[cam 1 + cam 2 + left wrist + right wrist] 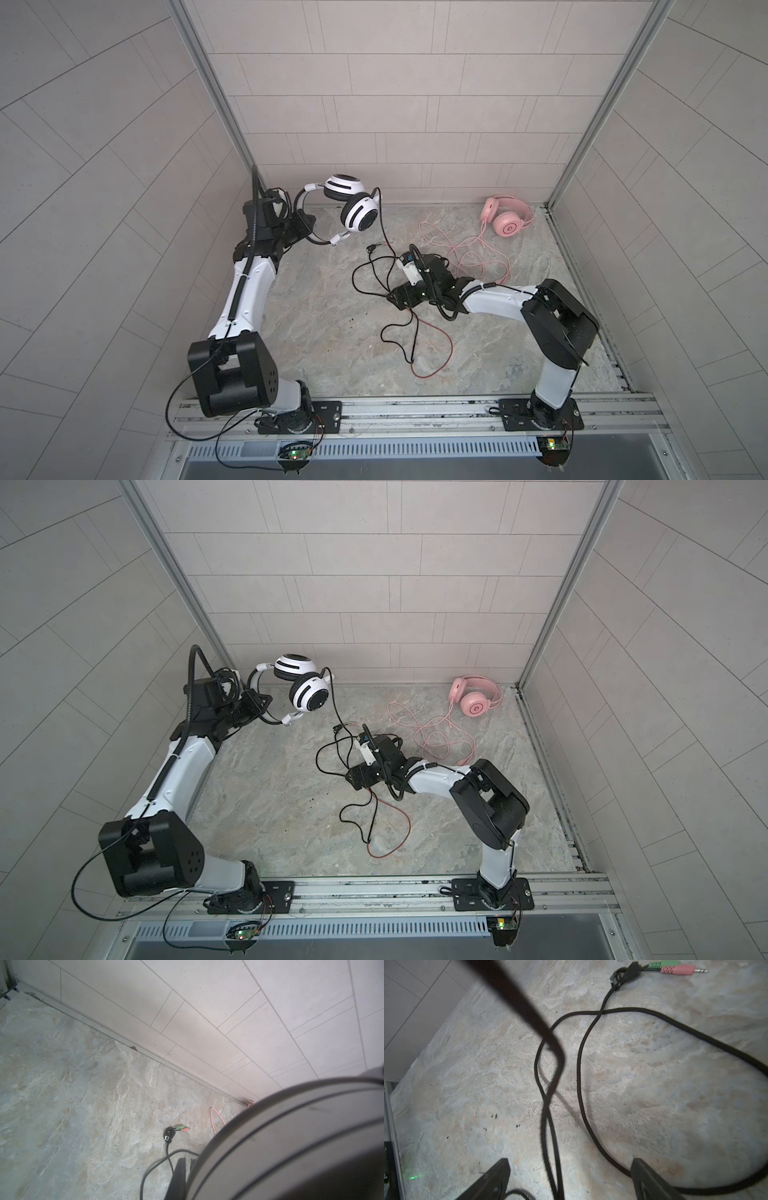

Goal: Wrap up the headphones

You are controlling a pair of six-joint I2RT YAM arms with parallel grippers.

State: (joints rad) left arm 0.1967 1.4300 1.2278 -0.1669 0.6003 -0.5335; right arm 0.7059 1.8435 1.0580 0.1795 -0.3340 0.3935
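1. Rail (415,409) runs along the near edge and carries both arm bases.
2. Just beyond it, on the stone-patterned tabletop (316,340), loose loops of black cord (382,334) lie unwound, with a red strand (451,345) curving beside them.
3. Over the middle of the tabletop the right claw (569,1169) hangs low with its jaws spread wide and nothing gripped. In the right wrist view one length of the black cord runs up between its two fingers (498,1172), and a wider loop passes by the other finger.
4. A little farther on, the black cord ends in green and pink plugs (675,968), lying flat on the tabletop.
5. At the far left, the left claw (309,232) is clamped tight on the black headband of the white headphones (359,214). It holds them up off the tabletop, close to the back wall (395,124). The two earcups sit close together, and the black cord drops from one of them down to the tabletop. The left wrist view is largely filled by a blurred curved part of this headset.
6. Farthest away, in the far right corner, the pink headphones (509,226) rest on the tabletop near the back wall. Their thin pink cord (478,257) sprawls in loose loops toward the middle, reaching near the right arm's wrist.
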